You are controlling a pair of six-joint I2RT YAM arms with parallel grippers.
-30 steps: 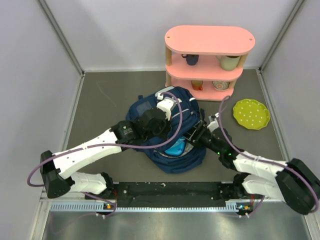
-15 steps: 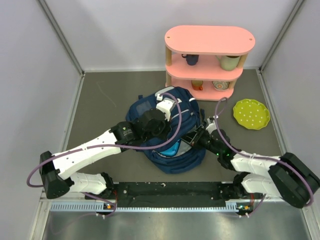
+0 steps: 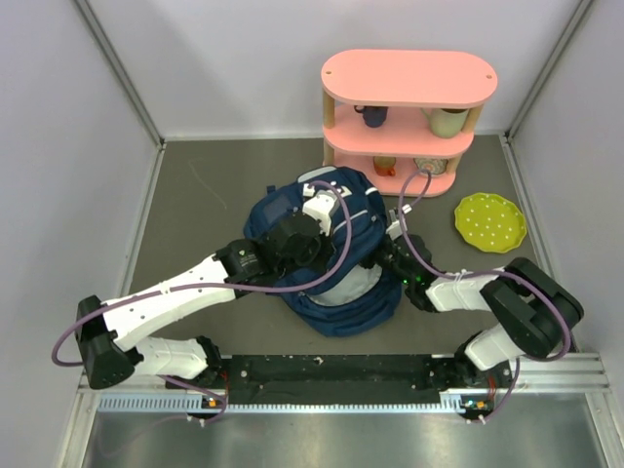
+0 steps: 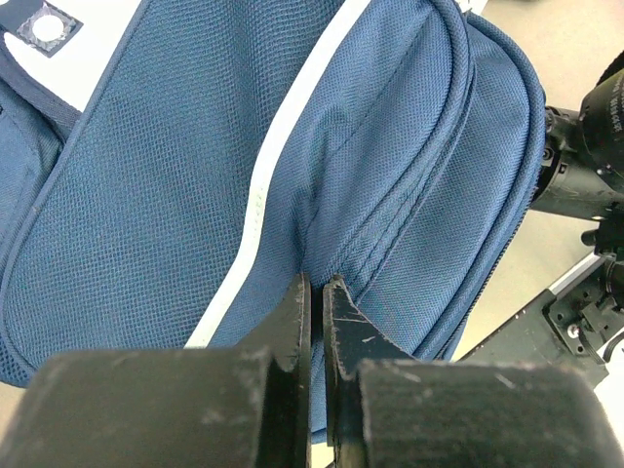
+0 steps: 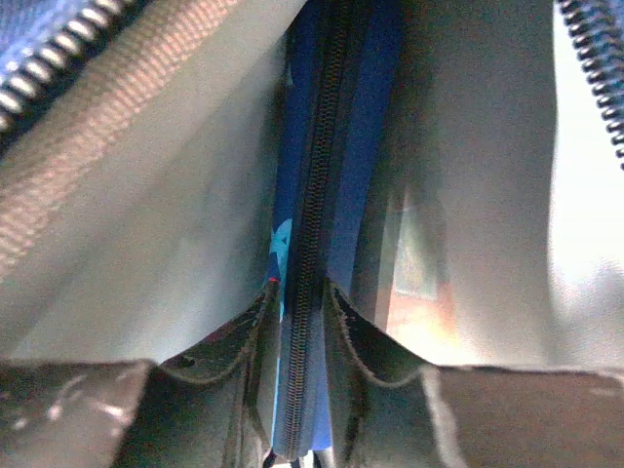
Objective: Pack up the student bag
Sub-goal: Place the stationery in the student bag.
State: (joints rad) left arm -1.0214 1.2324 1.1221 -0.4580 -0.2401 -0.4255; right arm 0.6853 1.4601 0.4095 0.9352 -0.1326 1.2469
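Navy woven student bag point(image 3: 336, 312) shows a white stripe point(image 4: 276, 156) and grey lining point(image 5: 175, 214).

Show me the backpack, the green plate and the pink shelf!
Backpack point(image 3: 336, 314): top view, its near blue edge.
Plate point(image 3: 490, 222): top view, its middle.
Shelf point(image 3: 409, 78): top view, its top board.

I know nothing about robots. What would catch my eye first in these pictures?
A big navy student bag lies mid-table with both arms on it. The left gripper pinches a fold of its outer fabric, while the right gripper, deep inside the grey lining, is closed on a blue zippered pouch. At the back right stands a pink shelf, with a dotted green plate on the table beside it.
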